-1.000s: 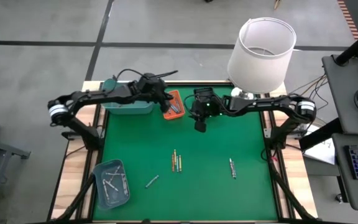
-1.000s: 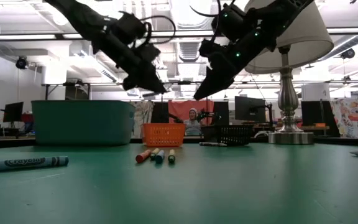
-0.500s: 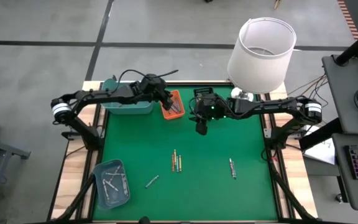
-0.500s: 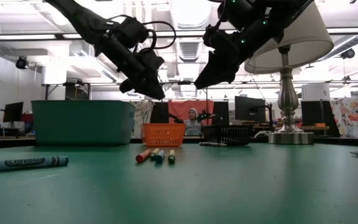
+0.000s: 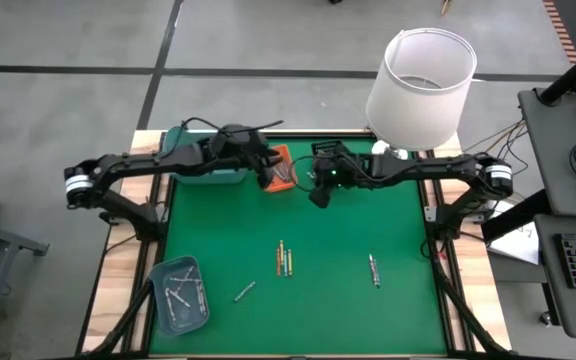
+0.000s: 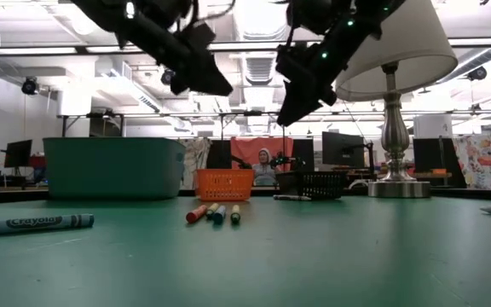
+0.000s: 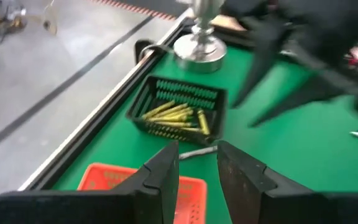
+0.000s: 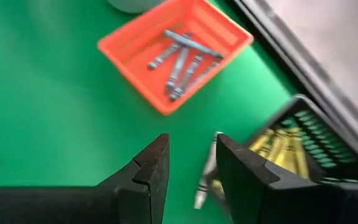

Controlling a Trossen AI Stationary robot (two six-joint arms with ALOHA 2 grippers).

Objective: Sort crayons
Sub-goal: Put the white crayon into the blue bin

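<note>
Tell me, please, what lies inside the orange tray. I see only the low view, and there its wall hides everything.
Observer: The orange tray holds several bluish-grey crayons.
Operator: And the black tray beside it?
Observer: The black tray holds yellow crayons, lying side by side.
Operator: Is anything loose near these two trays?
Observer: Yes, one pale crayon lies on the green mat, just outside the black tray.
</note>
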